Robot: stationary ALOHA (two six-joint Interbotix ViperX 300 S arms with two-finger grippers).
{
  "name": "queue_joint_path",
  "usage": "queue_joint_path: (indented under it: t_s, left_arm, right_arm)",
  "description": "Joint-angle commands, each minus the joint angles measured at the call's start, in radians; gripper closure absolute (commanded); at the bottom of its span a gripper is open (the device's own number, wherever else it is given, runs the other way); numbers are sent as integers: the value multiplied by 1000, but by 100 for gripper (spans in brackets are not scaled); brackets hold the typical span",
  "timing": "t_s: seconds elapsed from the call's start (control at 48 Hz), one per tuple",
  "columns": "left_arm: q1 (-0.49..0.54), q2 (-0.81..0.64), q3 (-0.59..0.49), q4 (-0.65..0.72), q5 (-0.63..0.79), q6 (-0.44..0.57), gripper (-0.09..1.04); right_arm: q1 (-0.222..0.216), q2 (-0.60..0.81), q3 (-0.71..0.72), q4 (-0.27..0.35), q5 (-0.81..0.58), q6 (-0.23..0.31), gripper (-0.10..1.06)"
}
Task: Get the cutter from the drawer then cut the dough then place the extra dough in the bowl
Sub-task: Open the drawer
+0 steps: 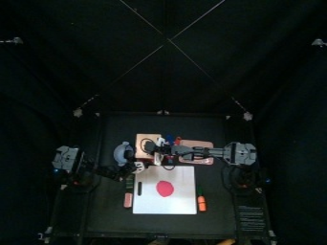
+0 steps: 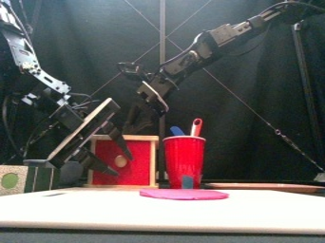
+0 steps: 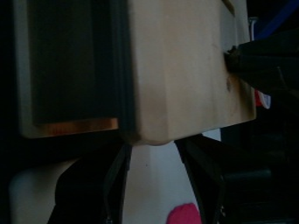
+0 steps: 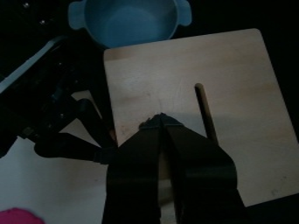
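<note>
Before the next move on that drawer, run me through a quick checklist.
1. Right gripper shut, tip down on the wooden box top: ok.
2. Left gripper open, at the red drawer front: ok.
3. Drawer handle between the left jaws: cannot tell.
4. Cutter in sight: not ok, none visible.
5. Dough flat on the white board: ok.
6. Bowl empty: ok.

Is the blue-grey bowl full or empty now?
Empty where visible: the blue-grey bowl with two small handles shows only bare blue inside; part is out of frame.
</note>
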Motion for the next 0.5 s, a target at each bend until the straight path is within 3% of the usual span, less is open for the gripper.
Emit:
queue_joint_path:
  t_s: [0.021, 0.271, 0.5]
  left_arm:
    - [-3, -15, -17, -6, -20, 21, 23]
    - [-6, -9, -15, -9, -20, 37, 42]
    - [-26, -9, -8, -9, 0, 38, 44]
  right_arm:
    - [14, 8, 20, 5, 31, 3, 92]
    - [14, 8, 18, 3, 31, 6, 92]
    - [14, 8, 18, 2, 31, 8, 92]
